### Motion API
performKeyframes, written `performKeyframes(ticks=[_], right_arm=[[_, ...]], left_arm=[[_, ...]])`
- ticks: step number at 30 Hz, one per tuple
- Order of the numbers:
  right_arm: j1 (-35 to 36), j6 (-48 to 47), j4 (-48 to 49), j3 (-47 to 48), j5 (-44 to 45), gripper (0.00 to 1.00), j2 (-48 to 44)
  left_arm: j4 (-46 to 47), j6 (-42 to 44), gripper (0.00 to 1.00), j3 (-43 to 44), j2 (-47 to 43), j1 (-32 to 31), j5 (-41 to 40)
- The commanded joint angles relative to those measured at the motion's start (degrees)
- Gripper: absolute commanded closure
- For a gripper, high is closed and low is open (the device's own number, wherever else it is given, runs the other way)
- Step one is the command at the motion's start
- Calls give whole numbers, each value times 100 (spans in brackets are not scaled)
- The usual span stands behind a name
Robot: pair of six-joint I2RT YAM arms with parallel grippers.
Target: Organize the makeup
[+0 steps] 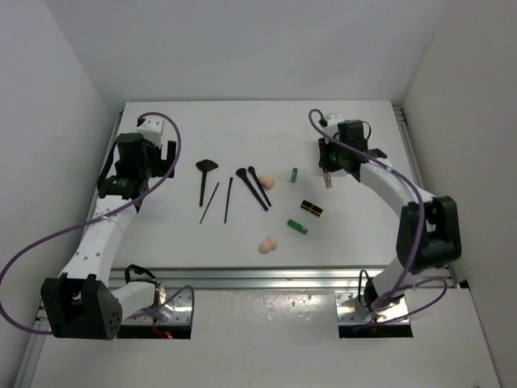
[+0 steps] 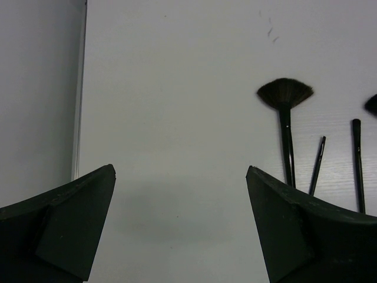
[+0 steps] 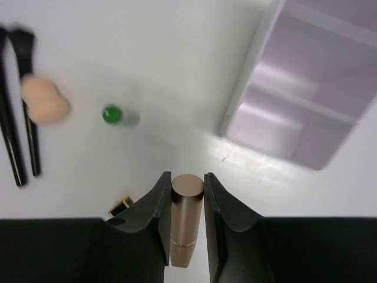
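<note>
My right gripper (image 1: 327, 174) (image 3: 187, 177) is shut on a beige tube (image 3: 187, 212), held above the table beside the white compartmented box (image 3: 306, 88). On the table lie a fan brush (image 1: 206, 167) (image 2: 284, 94), two thin black sticks (image 1: 212, 202), two black brushes (image 1: 254, 187) (image 3: 17, 135), two peach sponges (image 1: 267, 183) (image 1: 269, 244), two green tubes (image 1: 295, 174) (image 1: 297, 226) and a black-gold lipstick (image 1: 312, 208). In the right wrist view one sponge (image 3: 44, 100) and one green tube (image 3: 112, 114) show to the left. My left gripper (image 1: 144, 149) (image 2: 179, 171) is open and empty, left of the fan brush.
White walls close the table at the left, back and right. A metal rail (image 1: 266, 279) runs along the near edge. The table's left edge (image 2: 79, 118) shows in the left wrist view.
</note>
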Motion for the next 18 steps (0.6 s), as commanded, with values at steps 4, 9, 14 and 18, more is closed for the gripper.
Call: performKeyframes(ticks=[4, 9, 14, 18], right_arm=[[-442, 812, 3828, -1009, 585, 100, -571], [-689, 875, 5594, -1133, 928, 100, 78], [-733, 945, 6494, -1308, 1025, 100, 484], [-742, 989, 7041, -1432, 982, 100, 721]], left_arm=[[464, -251, 0, 468, 182, 62, 628], [816, -321, 0, 679, 376, 62, 1049], [1202, -435, 0, 679, 542, 62, 963], [1317, -514, 0, 679, 657, 62, 856]])
